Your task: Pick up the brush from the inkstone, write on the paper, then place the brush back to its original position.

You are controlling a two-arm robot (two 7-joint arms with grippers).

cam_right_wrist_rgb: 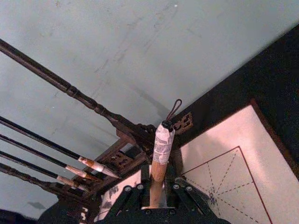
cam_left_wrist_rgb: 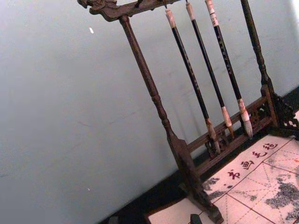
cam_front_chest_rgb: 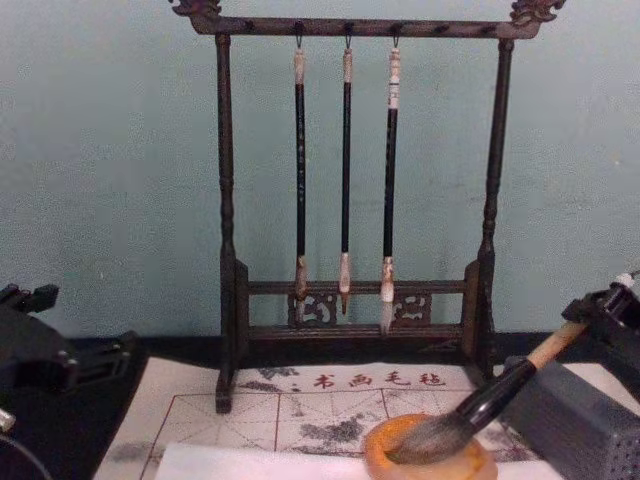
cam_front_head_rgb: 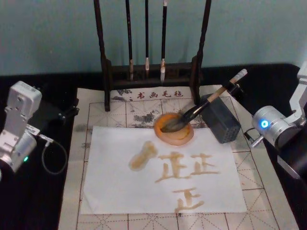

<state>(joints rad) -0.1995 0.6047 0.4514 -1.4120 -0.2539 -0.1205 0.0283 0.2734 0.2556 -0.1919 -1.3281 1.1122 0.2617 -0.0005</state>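
The brush (cam_front_head_rgb: 211, 100) lies slanted, its grey bristle head down in the orange-tan inkstone (cam_front_head_rgb: 187, 137) and its tan handle rising toward the back right over the grey box. My right gripper (cam_front_head_rgb: 234, 88) is shut on the upper handle just below the white-wrapped end; in the right wrist view the handle (cam_right_wrist_rgb: 161, 149) stands up between its fingers. The chest view shows the brush (cam_front_chest_rgb: 500, 395) tipped into the inkstone (cam_front_chest_rgb: 430, 468). The paper (cam_front_head_rgb: 115, 191) lies in front of the inkstone and carries tan strokes and characters. My left gripper (cam_front_head_rgb: 67, 112) is parked at the far left, off the mat.
A dark wooden rack (cam_front_head_rgb: 106, 72) with three thin hanging brushes (cam_front_chest_rgb: 345, 200) stands behind the inkstone. A grey perforated box (cam_front_head_rgb: 221, 120) sits right beside the inkstone, under the brush handle. The beige gridded mat (cam_front_head_rgb: 96, 110) lies under everything. A cable (cam_front_head_rgb: 53, 160) loops near the left arm.
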